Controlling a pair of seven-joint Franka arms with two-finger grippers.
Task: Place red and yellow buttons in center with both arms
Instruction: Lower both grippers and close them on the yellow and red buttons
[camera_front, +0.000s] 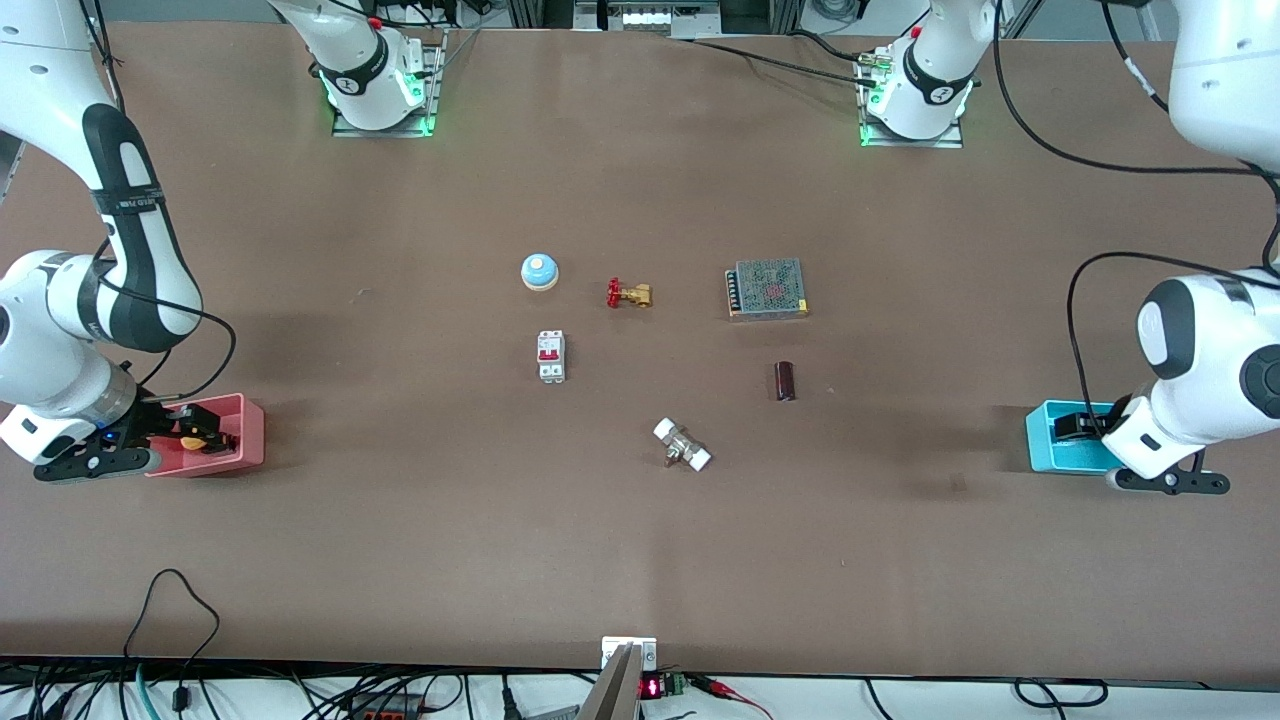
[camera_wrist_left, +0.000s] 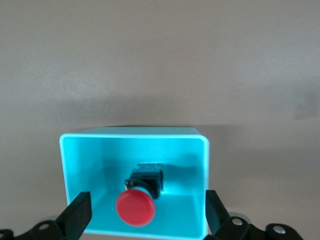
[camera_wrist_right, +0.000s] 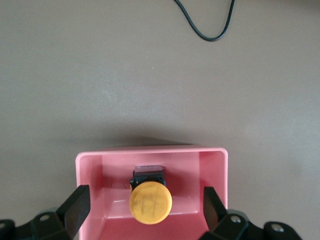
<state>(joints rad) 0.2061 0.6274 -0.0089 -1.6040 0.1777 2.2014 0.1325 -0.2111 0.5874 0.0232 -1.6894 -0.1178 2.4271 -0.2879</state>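
Observation:
The red button (camera_wrist_left: 135, 207) lies on its side in a cyan bin (camera_wrist_left: 80, 145) at the left arm's end of the table. My left gripper (camera_wrist_left: 147, 201) is open just above the bin, a finger on each side of the button, not touching it. In the front view the left gripper (camera_front: 1078, 425) hides the button in the cyan bin (camera_front: 1045, 450). The yellow button (camera_wrist_right: 150, 201) lies in a pink bin (camera_wrist_right: 90, 165) at the right arm's end. My right gripper (camera_wrist_right: 145, 199) is open around it, apart from it. It shows in the front view (camera_front: 193, 440) between the right gripper's (camera_front: 190, 432) fingers, in the pink bin (camera_front: 250, 432).
On the brown tabletop (camera_front: 640, 540) in the middle lie a pale blue dome (camera_front: 539, 271), a brass valve (camera_front: 628, 294), a white circuit breaker (camera_front: 551, 356), a mesh-covered power supply (camera_front: 767, 289), a dark cylinder (camera_front: 786, 381) and a white-ended fitting (camera_front: 682, 445). A black cable (camera_wrist_right: 205, 27) loops beside the pink bin.

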